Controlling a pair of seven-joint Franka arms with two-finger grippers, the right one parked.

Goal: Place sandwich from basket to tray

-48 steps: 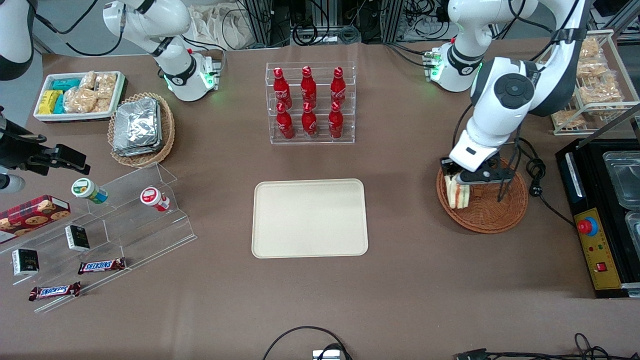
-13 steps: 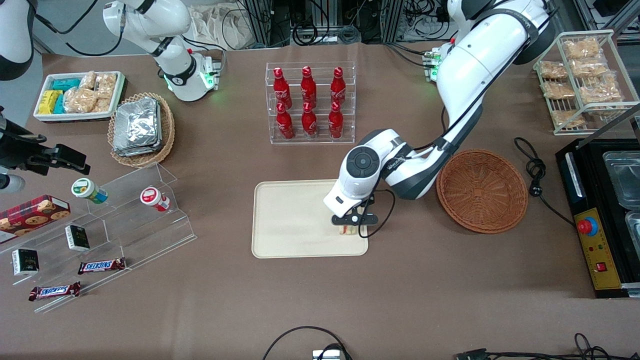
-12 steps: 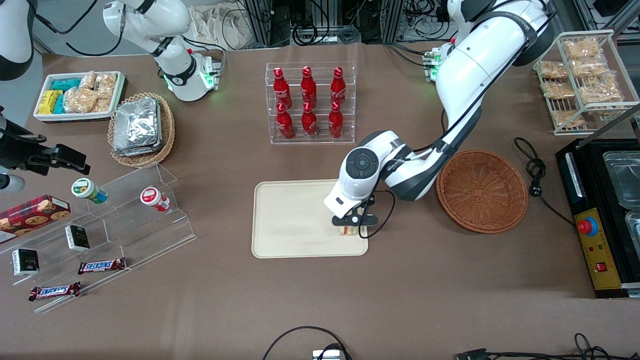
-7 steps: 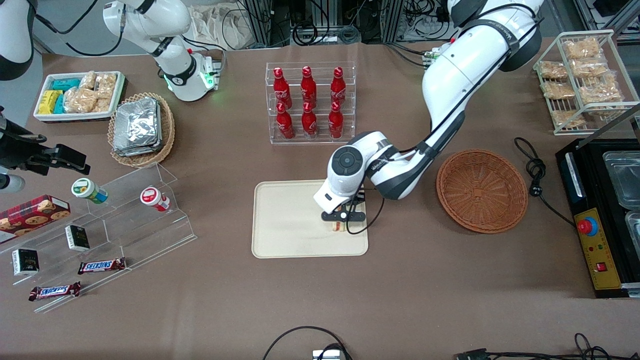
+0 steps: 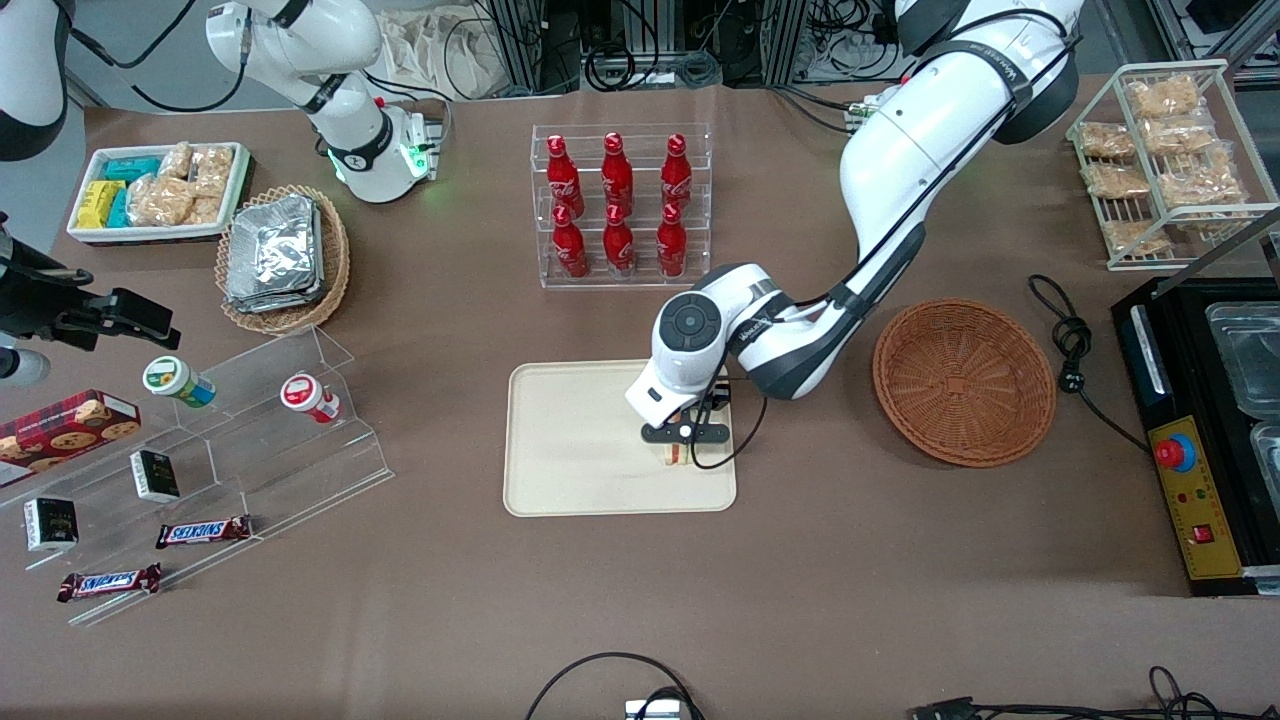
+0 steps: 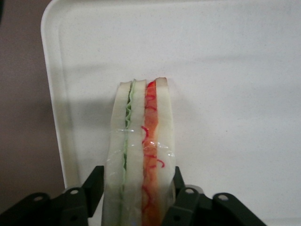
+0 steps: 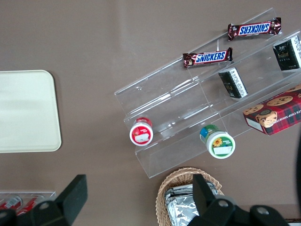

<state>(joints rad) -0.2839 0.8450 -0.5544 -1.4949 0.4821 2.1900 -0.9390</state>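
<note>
My left gripper (image 5: 680, 450) hangs over the cream tray (image 5: 570, 440), at the tray's end nearer the reddish-brown basket (image 5: 964, 382). It is opening around the sandwich (image 5: 677, 456), a wedge of white bread with green and red filling. In the left wrist view the sandwich (image 6: 141, 155) stands on edge between the black fingers (image 6: 91, 186), over the tray's surface (image 6: 225, 84) close to its rim. Whether it touches the tray I cannot tell. The basket is empty and lies toward the working arm's end of the table.
A clear rack of red bottles (image 5: 620, 205) stands farther from the front camera than the tray. A tan basket of foil packs (image 5: 282, 258), a white snack bin (image 5: 160, 190) and clear steps with snacks (image 5: 220, 440) lie toward the parked arm's end. A black machine (image 5: 1205, 430) and wire rack (image 5: 1170, 150) sit past the basket.
The gripper carried the sandwich from the basket to the tray, then in the last second drifted farther in over the tray, away from the basket. It is now opening around the sandwich.
</note>
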